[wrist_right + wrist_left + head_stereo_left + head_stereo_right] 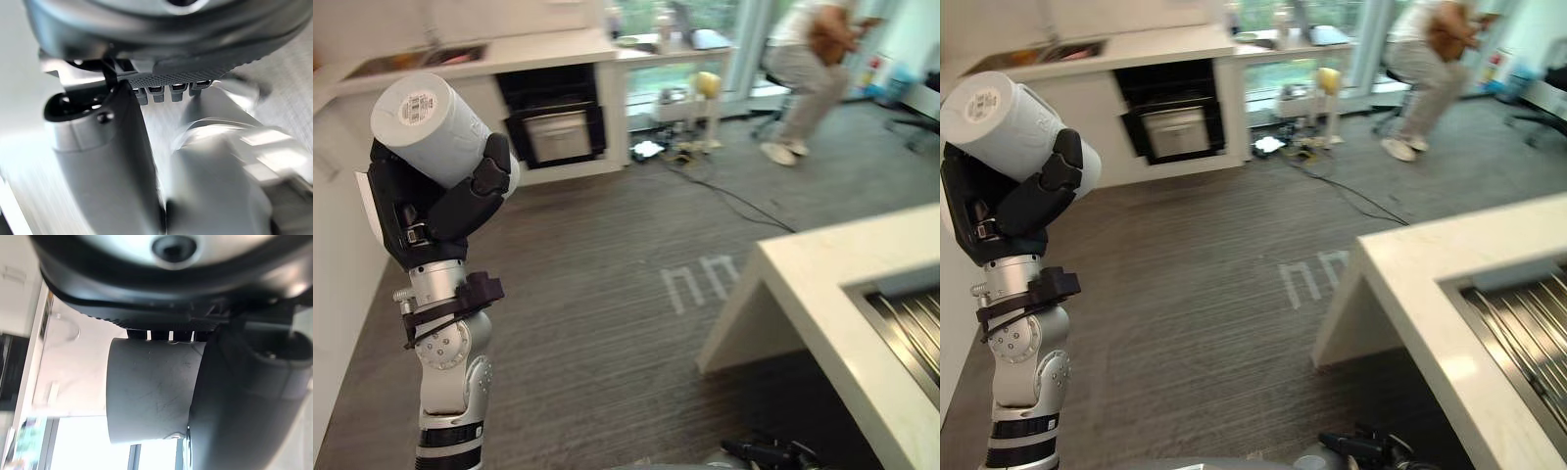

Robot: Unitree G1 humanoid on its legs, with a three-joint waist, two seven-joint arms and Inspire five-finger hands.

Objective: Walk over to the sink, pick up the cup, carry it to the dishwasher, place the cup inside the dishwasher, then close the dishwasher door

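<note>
One labelled cup (426, 122) in left hand (440, 206)

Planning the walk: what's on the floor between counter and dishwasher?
Both eye views: carpet with pale marks near the counter, a black cable alongside, toward the dishwasher.

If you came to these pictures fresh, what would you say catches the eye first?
The left hand, raised at the robot's left, has its fingers curled round a pale grey cup held tilted. Across the room the dishwasher shows as a dark opening under the far counter, and a person is at the back right.
</note>
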